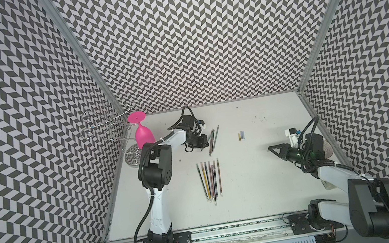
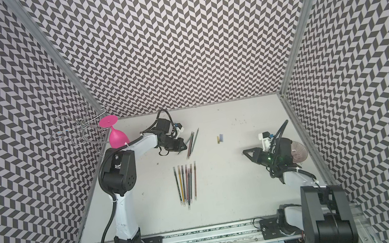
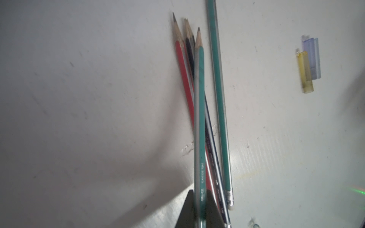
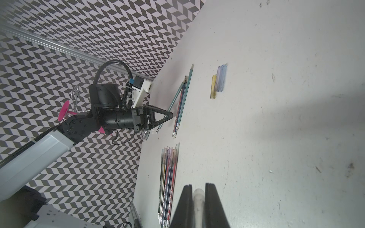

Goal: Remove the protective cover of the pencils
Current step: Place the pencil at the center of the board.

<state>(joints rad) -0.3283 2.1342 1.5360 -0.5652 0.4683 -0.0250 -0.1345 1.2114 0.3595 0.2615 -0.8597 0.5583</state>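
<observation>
The left pincer (image 3: 199, 191) is narrowed onto a green pencil (image 3: 199, 118), gripping it near the eraser end. Its own wrist view shows the sharpened tip bare and the shaft crossing a red and a dark pencil, with a second green one alongside. From the right wrist view, the held pencil slants away from this bare pile (image 4: 182, 102) and meets it only at the tips. The right pincer (image 4: 198, 185) is closed on a pale clear cover (image 4: 198, 197). Only its own wrist view shows this; in a top view the right pincer (image 1: 270, 147) looks simply shut. On the rail side of the left pincer, the capped pencils (image 1: 210, 180) lie in a tight row. Past the bare pile, toward the right pincer, three loose covers (image 1: 241, 135), yellow, purple and bluish, lie touching. Bare table (image 1: 264, 182) stretches wide between the right pincer and the pencils, while the side wall stands close behind that arm's wrist. Behind the left arm, a pink glass (image 1: 144, 135) hangs upside down on a wire rack (image 1: 107, 128) that fills the far corner.
</observation>
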